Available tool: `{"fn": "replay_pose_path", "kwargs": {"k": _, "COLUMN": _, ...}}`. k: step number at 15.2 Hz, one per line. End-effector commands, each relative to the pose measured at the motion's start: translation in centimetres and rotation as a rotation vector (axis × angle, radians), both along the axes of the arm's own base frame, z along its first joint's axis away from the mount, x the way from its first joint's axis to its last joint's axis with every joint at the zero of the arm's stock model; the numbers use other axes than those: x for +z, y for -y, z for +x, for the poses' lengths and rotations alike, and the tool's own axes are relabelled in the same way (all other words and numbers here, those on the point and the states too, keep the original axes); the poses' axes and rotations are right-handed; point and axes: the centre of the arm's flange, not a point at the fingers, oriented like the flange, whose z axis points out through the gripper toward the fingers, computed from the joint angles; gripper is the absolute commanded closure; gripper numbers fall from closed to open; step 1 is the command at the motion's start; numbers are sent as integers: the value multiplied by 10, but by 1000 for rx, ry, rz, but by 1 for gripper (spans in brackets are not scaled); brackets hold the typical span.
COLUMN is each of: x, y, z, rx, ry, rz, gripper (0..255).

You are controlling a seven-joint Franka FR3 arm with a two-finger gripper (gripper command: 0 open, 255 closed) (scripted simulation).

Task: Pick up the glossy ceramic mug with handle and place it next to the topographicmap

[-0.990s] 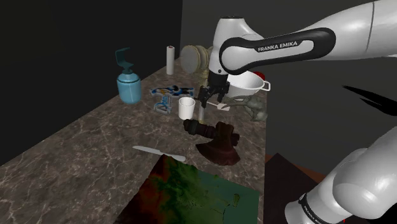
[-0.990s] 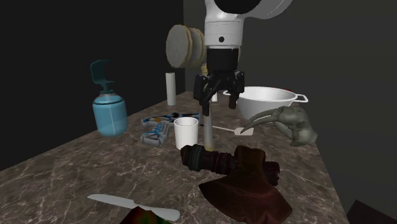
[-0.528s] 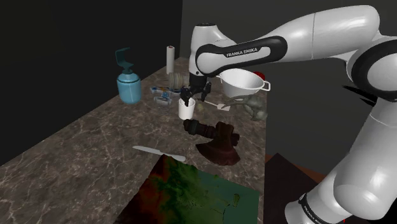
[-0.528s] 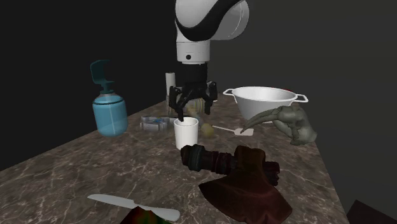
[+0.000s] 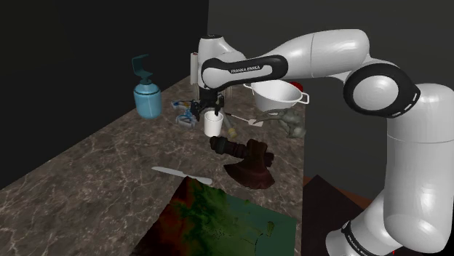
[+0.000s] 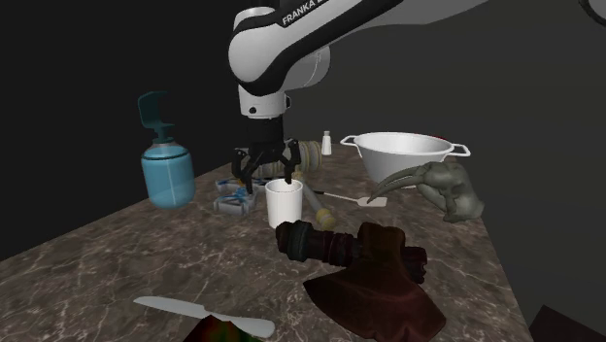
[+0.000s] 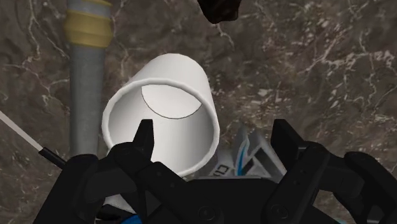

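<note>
The mug [image 5: 213, 124] is a plain white cup standing upright on the dark marble counter [image 5: 109, 156]; I see no handle on it. My gripper [image 5: 203, 112] hangs just over it, open. In the second exterior view one fingertip [image 6: 288, 179] dips at the rim of the mug [image 6: 286, 204] and the other sits outside it. In the wrist view the gripper [image 7: 215, 141] straddles one wall of the mug [image 7: 167, 108] without touching it. The topographic map [image 5: 218, 218], green and brown, lies at the counter's near end.
A dark axe-shaped object [image 5: 244, 157] lies between mug and map, a pale knife [image 5: 182, 173] beside it. A blue soap dispenser [image 5: 148, 95], a white colander [image 5: 275, 95], a grey claw figure [image 6: 445, 188], a spatula [image 6: 354, 198] and a grey rod [image 7: 85, 83] surround the mug.
The arm swung to the shoulder view's left and came down, carrying the gripper from beside the colander to right over the mug. Fingers stayed open; the mug has not moved.
</note>
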Motion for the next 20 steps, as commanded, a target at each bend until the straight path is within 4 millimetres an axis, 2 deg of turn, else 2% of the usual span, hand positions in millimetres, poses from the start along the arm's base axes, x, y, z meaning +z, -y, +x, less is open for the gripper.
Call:
{"fn": "replay_pose_path", "kwargs": {"k": 1, "x": -11, "y": -1, "z": 3, "rx": -2, "ry": 1, "rz": -1, "gripper": 0}}
{"fn": "replay_pose_path", "kwargs": {"k": 6, "x": -35, "y": 1, "z": 4, "rx": -2, "ry": 1, "rz": -1, "gripper": 0}}
{"fn": "replay_pose_path", "kwargs": {"k": 14, "x": -35, "y": 1, "z": 4, "rx": -2, "ry": 1, "rz": -1, "gripper": 0}}
{"fn": "replay_pose_path", "kwargs": {"k": 15, "x": -35, "y": 1, "z": 4, "rx": -2, "ry": 1, "rz": -1, "gripper": 255}}
{"fn": "replay_pose_path", "kwargs": {"k": 20, "x": -35, "y": 1, "z": 4, "rx": -2, "ry": 1, "rz": -1, "gripper": 255}}
